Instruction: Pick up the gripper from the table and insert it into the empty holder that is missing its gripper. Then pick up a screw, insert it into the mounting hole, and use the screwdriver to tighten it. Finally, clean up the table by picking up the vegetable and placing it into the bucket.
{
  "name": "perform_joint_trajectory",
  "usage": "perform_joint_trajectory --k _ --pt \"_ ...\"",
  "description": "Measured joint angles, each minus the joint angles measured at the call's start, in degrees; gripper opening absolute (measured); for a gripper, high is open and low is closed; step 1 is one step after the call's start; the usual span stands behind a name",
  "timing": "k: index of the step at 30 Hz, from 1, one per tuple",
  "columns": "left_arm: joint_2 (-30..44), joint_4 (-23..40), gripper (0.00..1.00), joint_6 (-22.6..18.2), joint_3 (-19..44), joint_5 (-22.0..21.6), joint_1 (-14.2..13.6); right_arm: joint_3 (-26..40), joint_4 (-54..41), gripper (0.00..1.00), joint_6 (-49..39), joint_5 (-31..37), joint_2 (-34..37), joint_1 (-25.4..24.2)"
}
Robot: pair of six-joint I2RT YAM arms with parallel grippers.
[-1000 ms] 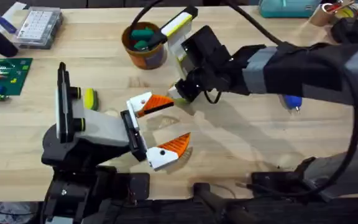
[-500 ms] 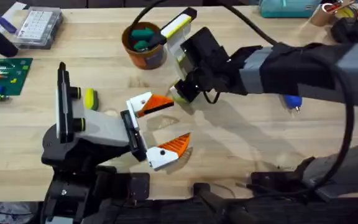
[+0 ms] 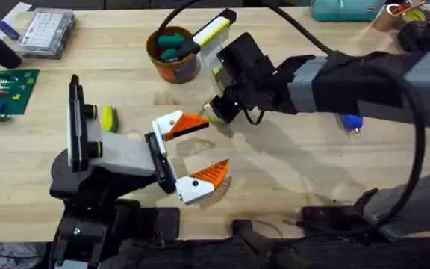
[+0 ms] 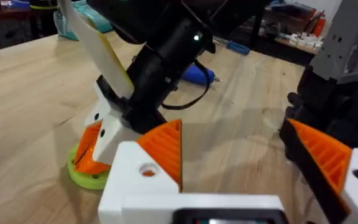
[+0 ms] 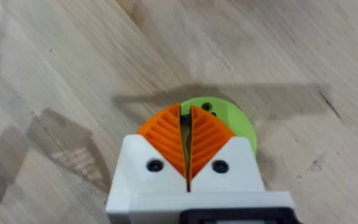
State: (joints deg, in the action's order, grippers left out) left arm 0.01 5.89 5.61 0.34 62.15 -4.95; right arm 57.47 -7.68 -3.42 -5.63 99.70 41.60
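Two grippers are working over the wooden table [image 3: 290,172]. Starting at the left, the small yellow oblong vegetable [image 3: 108,117] is lying beside the left gripper [image 3: 192,153], whose orange-padded jaws are spreading wide around nothing. Farther back, the round orange bucket [image 3: 175,56] is standing (teal pieces inside). Rightward, the right gripper [image 5: 187,140] is pinching the lime-green disc against the table. The slim blue screwdriver [image 3: 349,122] is lying beyond.

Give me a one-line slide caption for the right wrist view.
Right gripper, orange pads nearly closed, down on the lime-green disc on the wooden table.
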Motion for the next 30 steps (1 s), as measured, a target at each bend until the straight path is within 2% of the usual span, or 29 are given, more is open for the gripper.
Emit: perform_joint_trajectory --k 14,24,30 --pt "0.00 0.00 0.983 0.00 0.00 0.00 0.00 0.38 -4.82 0.004 0.00 -0.02 -7.36 0.00" --pt "0.00 0.00 0.983 0.00 0.00 0.00 0.00 6.72 -15.42 0.004 -0.05 -0.03 -11.52 0.00" --pt "0.00 0.00 0.983 0.00 0.00 0.00 0.00 9.81 -17.92 0.004 -0.14 -0.04 -13.53 0.00"
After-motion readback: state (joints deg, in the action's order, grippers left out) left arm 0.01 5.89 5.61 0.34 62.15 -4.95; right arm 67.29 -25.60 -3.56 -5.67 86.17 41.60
